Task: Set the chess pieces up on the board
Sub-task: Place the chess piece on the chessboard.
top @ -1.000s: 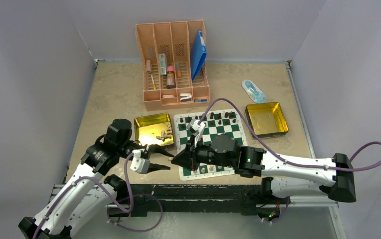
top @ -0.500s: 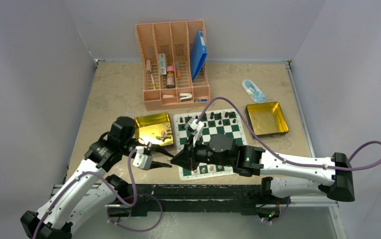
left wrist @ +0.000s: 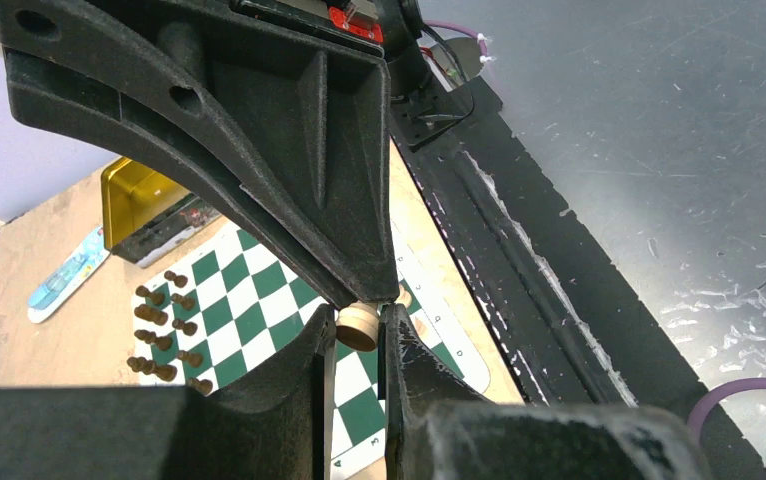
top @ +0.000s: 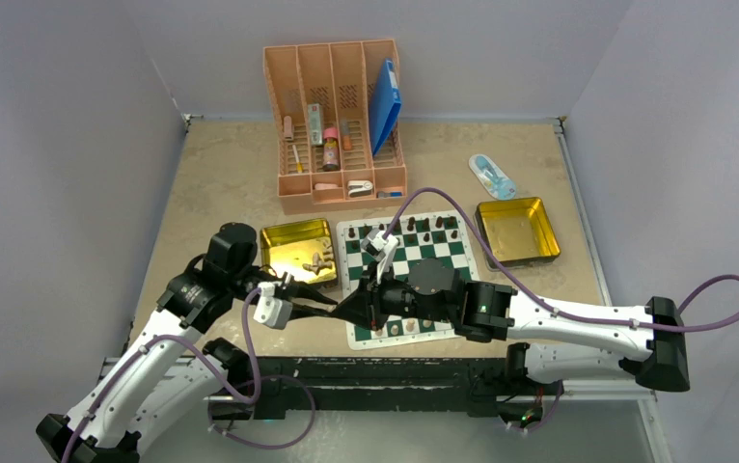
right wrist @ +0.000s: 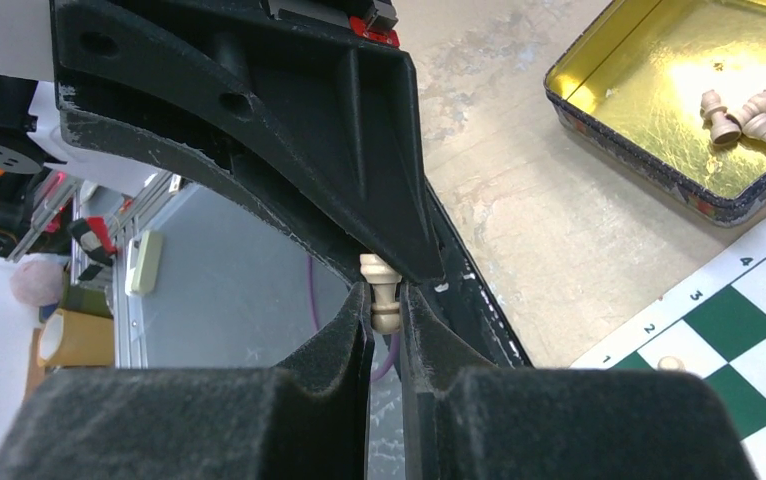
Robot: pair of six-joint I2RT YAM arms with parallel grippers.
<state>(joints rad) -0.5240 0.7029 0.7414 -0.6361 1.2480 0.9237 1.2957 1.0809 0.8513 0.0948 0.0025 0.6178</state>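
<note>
At the near edge, the two grippers meet tip to tip just off the near-left corner of the board, above the table. The right gripper is clenched on a pale pawn, which lies level with its head between the fingers and its base towards the left gripper. The left gripper faces it from the opposite side. Its fingers are drawn in close on either side of the same pawn's round base, but firm contact cannot be confirmed from the left wrist view. The pawn is off the table, not on any square. On the board, a few pale pieces sit along the near row, partly hidden by the right arm. The dark pieces stand on the far rows. Just beside the board's left edge is a gold tin holding several loose pale pieces, lying on their sides. A second gold tin sits beside the board's far-right corner. Beyond it lies a small blue-and-white packet. At the far edge stands a pink organiser with small bottles and stationery in its slots and a blue folder in the rightmost one.
</note>
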